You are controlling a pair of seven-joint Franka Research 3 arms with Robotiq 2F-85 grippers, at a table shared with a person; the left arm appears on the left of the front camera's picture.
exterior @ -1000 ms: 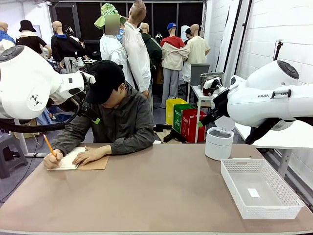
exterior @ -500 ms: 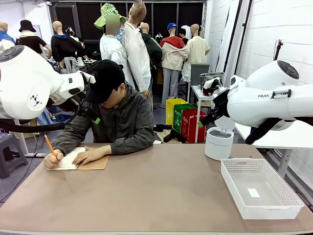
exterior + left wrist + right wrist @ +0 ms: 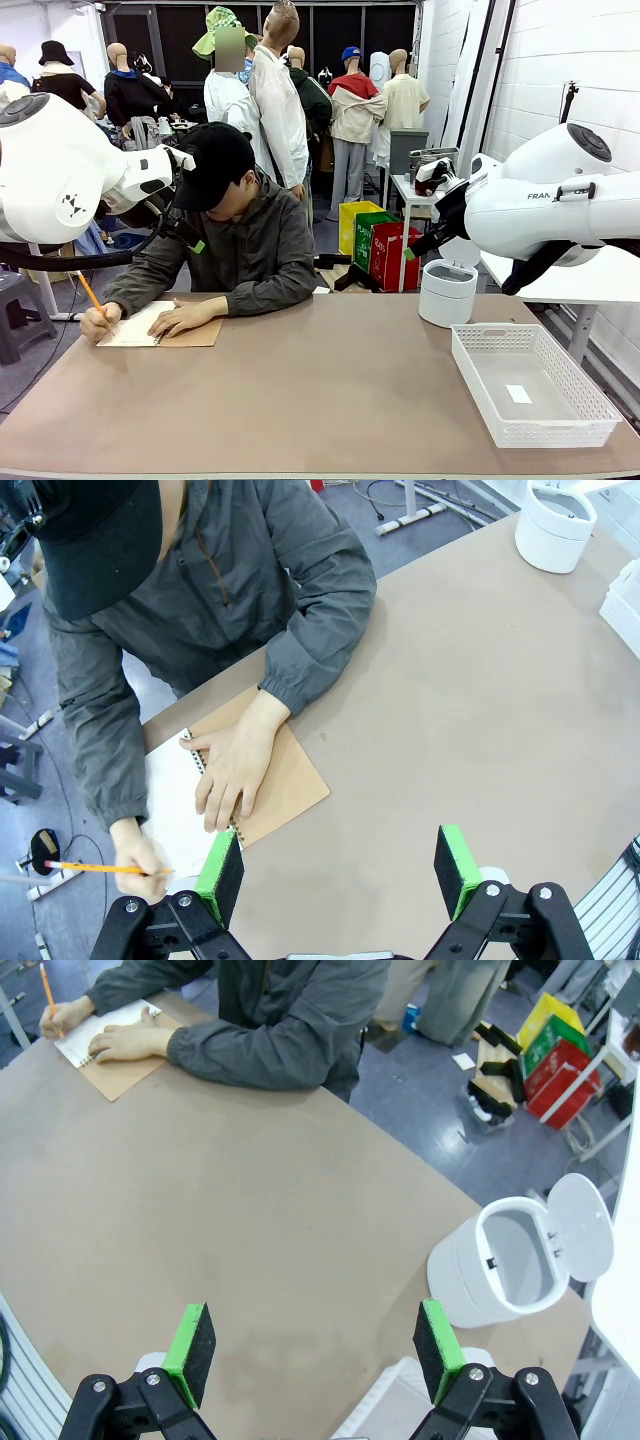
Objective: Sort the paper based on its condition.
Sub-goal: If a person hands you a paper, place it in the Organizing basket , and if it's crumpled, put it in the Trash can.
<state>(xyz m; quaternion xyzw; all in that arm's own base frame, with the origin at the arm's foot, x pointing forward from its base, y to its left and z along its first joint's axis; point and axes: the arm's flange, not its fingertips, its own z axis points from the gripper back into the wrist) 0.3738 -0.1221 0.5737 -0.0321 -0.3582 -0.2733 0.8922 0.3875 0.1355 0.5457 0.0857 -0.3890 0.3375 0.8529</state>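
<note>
Waiting: left gripper (image 3: 338,863), right gripper (image 3: 312,1348) wide open, empty. Paper (image 3: 128,329) on pad (image 3: 197,337) at 10 o'clock, under person's hand (image 3: 185,318). Reaching now could bump hand or rip paper while person writes.

A brown table (image 3: 330,390) is set in the foreground. At the right a white-painted brick wall (image 3: 560,60) is seen, with a white side table (image 3: 600,285) placed along it. The far end is closed by dark panels (image 3: 170,35). Yellow, green and red boxes (image 3: 385,250) are stood on the grey floor (image 3: 430,1120) (glossy, with reflections), beside a small white table (image 3: 405,190). A grey stool (image 3: 15,310) is placed at the left.
</note>
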